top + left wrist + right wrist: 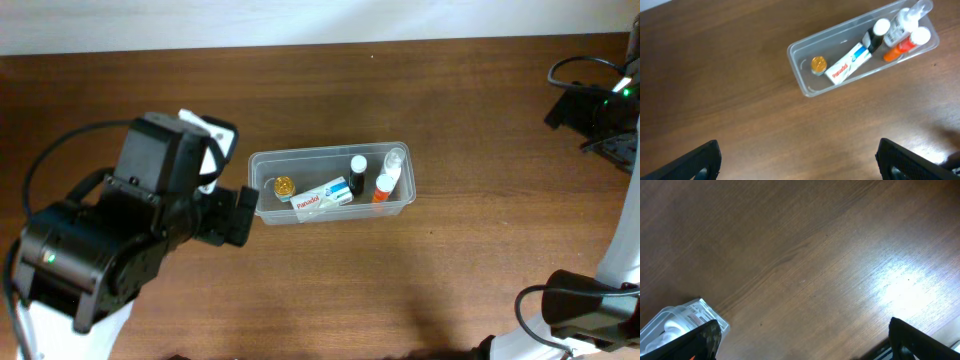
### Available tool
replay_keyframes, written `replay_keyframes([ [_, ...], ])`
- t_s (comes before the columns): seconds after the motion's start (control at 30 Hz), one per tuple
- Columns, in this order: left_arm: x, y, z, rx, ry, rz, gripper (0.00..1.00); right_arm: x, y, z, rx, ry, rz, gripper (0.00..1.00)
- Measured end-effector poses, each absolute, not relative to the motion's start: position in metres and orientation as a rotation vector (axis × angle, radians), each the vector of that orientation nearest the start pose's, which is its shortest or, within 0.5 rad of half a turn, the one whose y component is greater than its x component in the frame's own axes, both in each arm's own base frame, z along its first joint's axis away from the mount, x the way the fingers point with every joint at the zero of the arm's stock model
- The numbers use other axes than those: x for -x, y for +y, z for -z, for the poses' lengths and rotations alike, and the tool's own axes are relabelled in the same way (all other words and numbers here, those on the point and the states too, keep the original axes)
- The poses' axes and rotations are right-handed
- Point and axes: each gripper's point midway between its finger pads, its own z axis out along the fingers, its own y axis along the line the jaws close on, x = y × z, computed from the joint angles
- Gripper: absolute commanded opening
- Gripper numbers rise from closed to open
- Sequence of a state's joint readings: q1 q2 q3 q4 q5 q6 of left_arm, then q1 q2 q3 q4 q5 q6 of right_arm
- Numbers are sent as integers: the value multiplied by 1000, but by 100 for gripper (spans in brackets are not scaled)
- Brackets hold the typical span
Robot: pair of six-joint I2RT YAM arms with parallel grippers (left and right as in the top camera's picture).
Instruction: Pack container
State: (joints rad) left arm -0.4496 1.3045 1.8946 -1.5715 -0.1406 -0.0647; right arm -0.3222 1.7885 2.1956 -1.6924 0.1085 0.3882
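Note:
The clear plastic container [300, 154] stands mid-table. In it lie a gold-capped small jar [284, 186], a white Panadol box [322, 197], a black bottle with a white cap [357, 172], an orange bottle [383, 188] and a clear spray bottle [396, 162]. The left wrist view shows the container [799, 65] and its contents from above. My left gripper [800, 160] is open and empty, hovering over bare table short of the container's left end. My right gripper [810, 340] is open and empty over bare wood, with a corner of the container [695, 311] at its left finger.
The brown wooden table [450, 270] fills the views. My bulky left arm [130, 230] covers the table's left side, close to the container's left end. The right arm's base [580, 310] sits at the bottom right. Black gear with cables [600, 105] is at the far right.

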Motion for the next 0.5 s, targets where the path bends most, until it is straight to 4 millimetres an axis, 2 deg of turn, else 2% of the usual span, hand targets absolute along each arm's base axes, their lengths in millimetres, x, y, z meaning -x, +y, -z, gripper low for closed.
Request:
replay_keyframes([
  [0.1,-241,-88,-353,-420,2486,18,99,-323,-128,-288,-1012,2664,141,98],
  [0.17,-250,-91,-351,-404,2449,23,99,-323,-128,-288,-1013,2663,141,98],
  [0.3,-285,-100,-341,-335,2307,61,99,-324,-128,-288,-1013,2663,140,98],
  [0.4,-309,-100,-326,-265,2178,103,99,-324,-128,-288,-1012,2662,142,98],
  [0.5,-316,-93,-310,-217,2074,146,99,-324,-128,-289,-1013,2662,140,98],
])
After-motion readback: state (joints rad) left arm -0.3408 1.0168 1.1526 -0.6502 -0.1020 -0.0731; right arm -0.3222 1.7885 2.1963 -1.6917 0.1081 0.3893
